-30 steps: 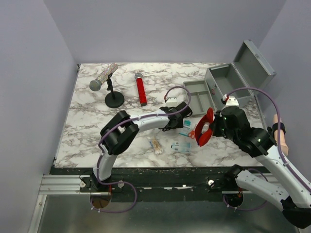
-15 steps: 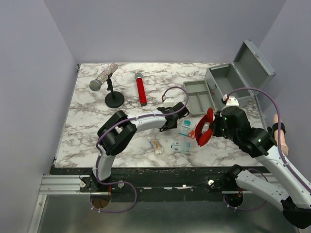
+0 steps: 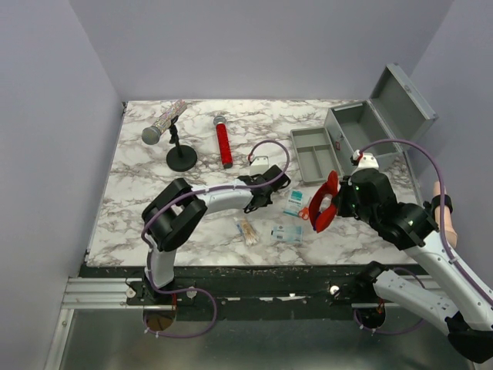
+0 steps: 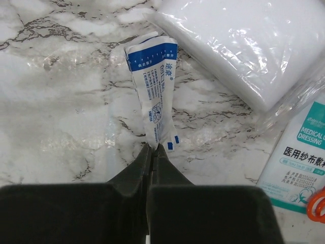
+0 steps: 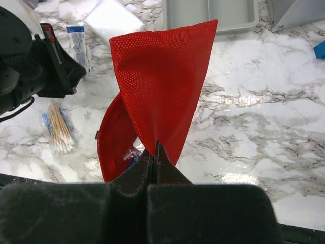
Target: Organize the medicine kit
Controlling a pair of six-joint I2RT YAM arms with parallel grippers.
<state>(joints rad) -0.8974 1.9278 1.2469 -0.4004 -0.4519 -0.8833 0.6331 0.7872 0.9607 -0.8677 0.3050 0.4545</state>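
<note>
The medicine kit [image 3: 360,128] stands open at the back right, its lid [image 3: 404,94] tipped back. Its grey divided tray [image 3: 313,153] lies on the table just left of it. My left gripper [image 4: 154,147] is shut on the end of a white-and-blue sachet [image 4: 154,86], low over the marble; from above, the left gripper [image 3: 276,185] is near the table's middle. My right gripper [image 5: 154,147] is shut on the edge of a red pouch [image 5: 162,76] and holds it up, mouth open. A small packet [image 5: 131,152] shows inside. The red pouch [image 3: 324,203] hangs right of centre.
A gauze dressing pack [image 4: 297,152], a white plastic-wrapped pad [image 4: 244,46] and orange scissors [image 4: 317,206] lie close to the sachet. Cotton swabs [image 3: 246,229] and another packet [image 3: 287,233] lie nearer the front. A red microphone [image 3: 223,144] and a silver one on a stand [image 3: 163,123] sit at the back left.
My left gripper has closed from wide open onto the sachet, and its arm has drawn a little to the left. The right arm and the pouch have stayed still.
</note>
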